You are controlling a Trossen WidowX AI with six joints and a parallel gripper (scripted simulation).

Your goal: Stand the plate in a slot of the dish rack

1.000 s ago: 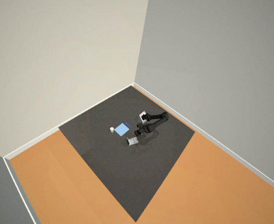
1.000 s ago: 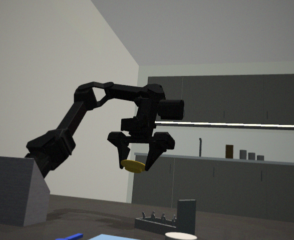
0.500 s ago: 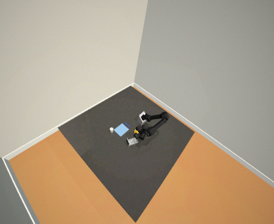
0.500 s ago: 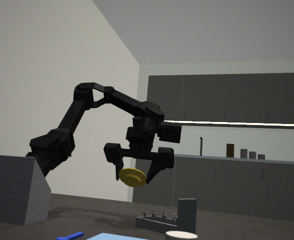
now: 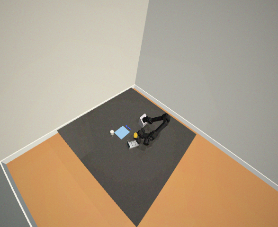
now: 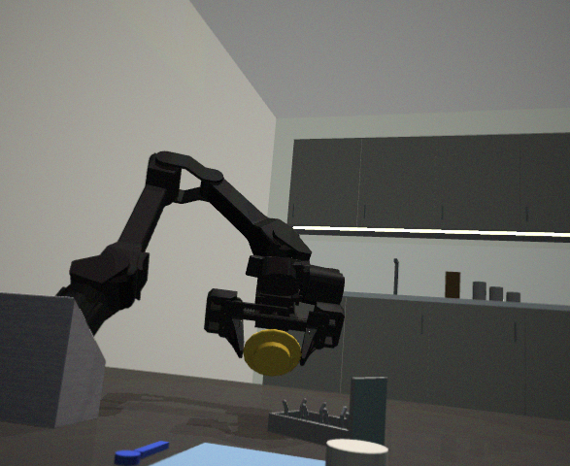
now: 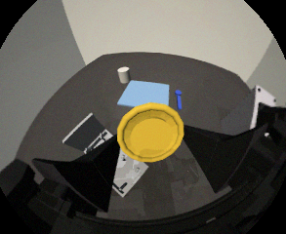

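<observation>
Gripper: the black parallel-jaw gripper (image 6: 273, 346) is clamping the round yellow plate (image 6: 272, 351) by its rim, one finger on each side, well above the dark floor mat (image 5: 124, 176).
Plate: it is hanging on edge, its flat underside with a raised foot ring facing the exterior camera; in the wrist view its hollow face (image 7: 150, 133) is filling the space between the two dark fingers.
Rack: the grey dish rack (image 6: 309, 423), with a row of small pegs and a tall end panel, is sitting on the mat below the plate and slightly to the right in the exterior view, apart from it.
Other items: a light blue square sheet (image 5: 121, 132), a small blue tool (image 5: 128, 126) and a white cylindrical cup (image 5: 112, 132) are lying on the mat nearer the exterior camera than the rack.
Arm base: a grey wedge-shaped block (image 6: 28, 361) is standing by the arm's foot.
</observation>
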